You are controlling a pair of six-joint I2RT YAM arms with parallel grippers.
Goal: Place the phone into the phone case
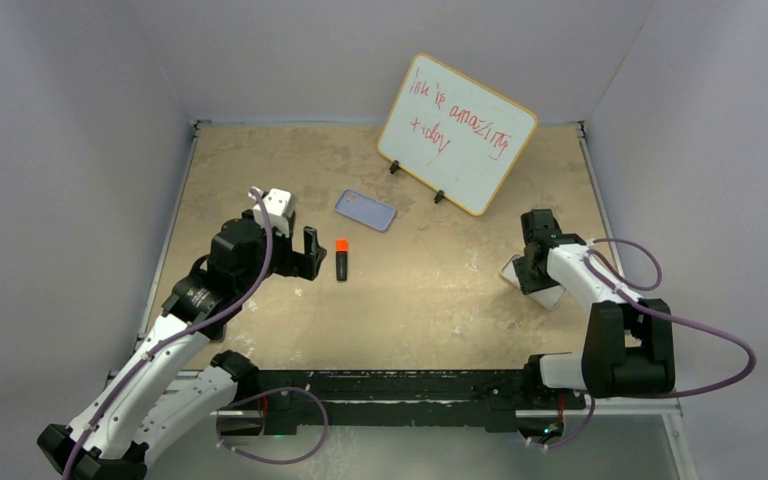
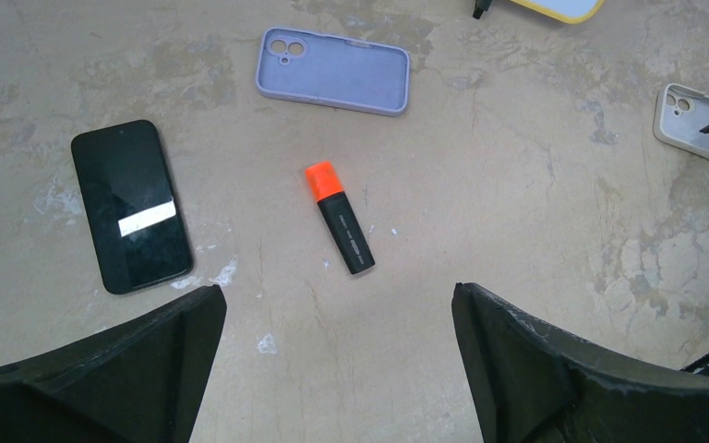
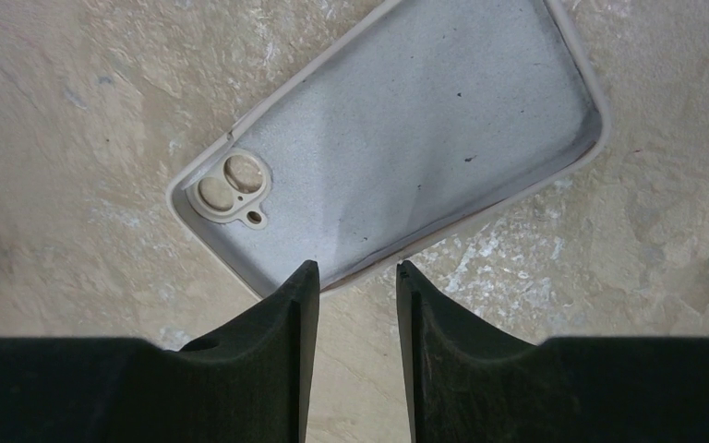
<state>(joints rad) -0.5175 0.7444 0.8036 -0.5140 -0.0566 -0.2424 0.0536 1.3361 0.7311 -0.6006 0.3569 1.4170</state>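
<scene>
Left gripper (image 2: 337,297): black fingers spread wide, empty, poised over the mottled tan tabletop (image 2: 535,185). Glossy black rounded-corner smartphone (image 2: 132,205): flat, screen up, just beyond the left finger. Pale lavender-blue rounded phone case (image 2: 334,70): hollow side up, farther back, apart from the smartphone. Black marker with orange cap (image 2: 340,217): lying near both. Right gripper (image 3: 355,269): fingers half-closed at the rim of a grey-beige phone case (image 3: 397,138); whether it grips, I cannot tell. Red-lettered whiteboard (image 1: 457,133): propped at the rear.

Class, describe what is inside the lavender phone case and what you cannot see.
Nothing is inside the phone case: only its bare lining and camera cutout show. The phone lies apart, screen up. The table under the case is covered.
</scene>
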